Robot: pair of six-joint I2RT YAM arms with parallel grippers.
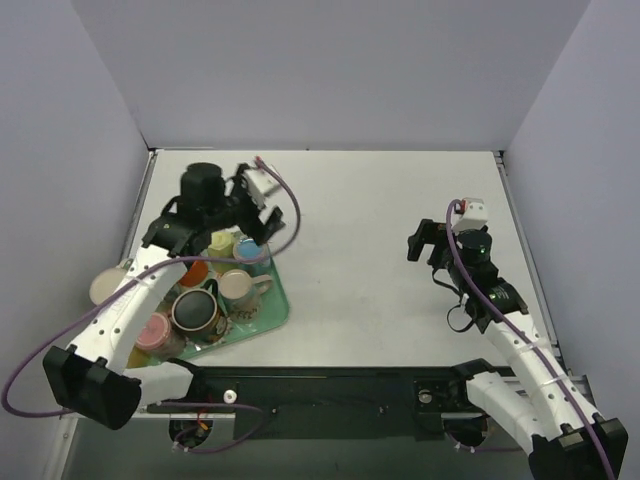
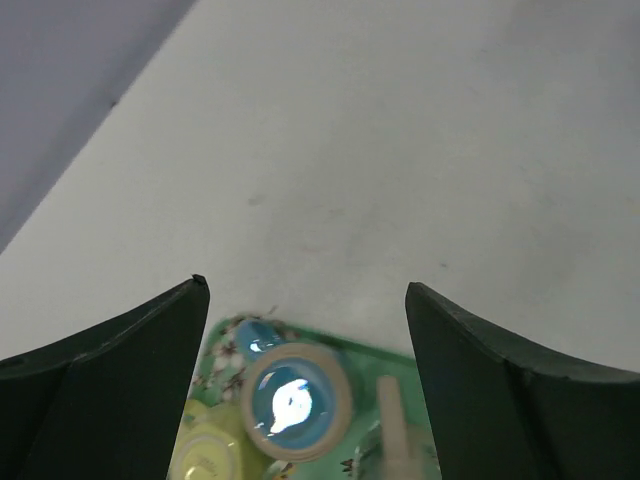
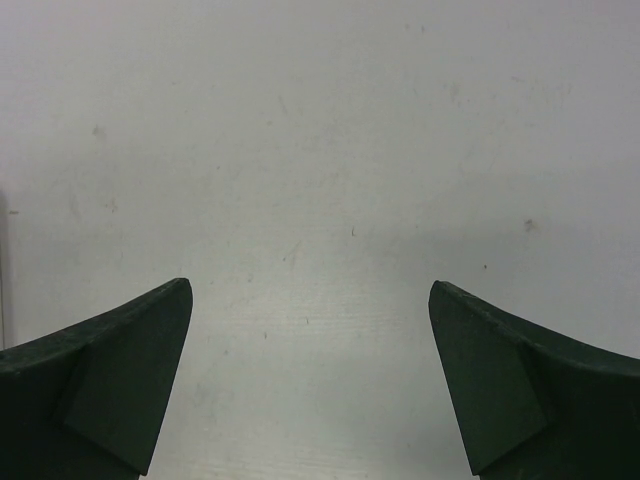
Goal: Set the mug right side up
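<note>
Nearest overhead, the left gripper (image 1: pixel 255 215) hovers above the far end of the tray (image 1: pixel 280 305), the right gripper (image 1: pixel 420 240) well apart; the left wrist view shows jaws spread, the blue mug (image 2: pixel 297 400), seemingly base-up, just below between them; the right's jaws, also spread, face only desk (image 3: pixel 320 150).

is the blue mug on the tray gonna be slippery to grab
Probably slick: the blue mug shows bright glare, suggesting glazed ceramic, rigid and chippable. It sits close beside a yellow mug on the tray, so pushing likely nudges that.
</note>
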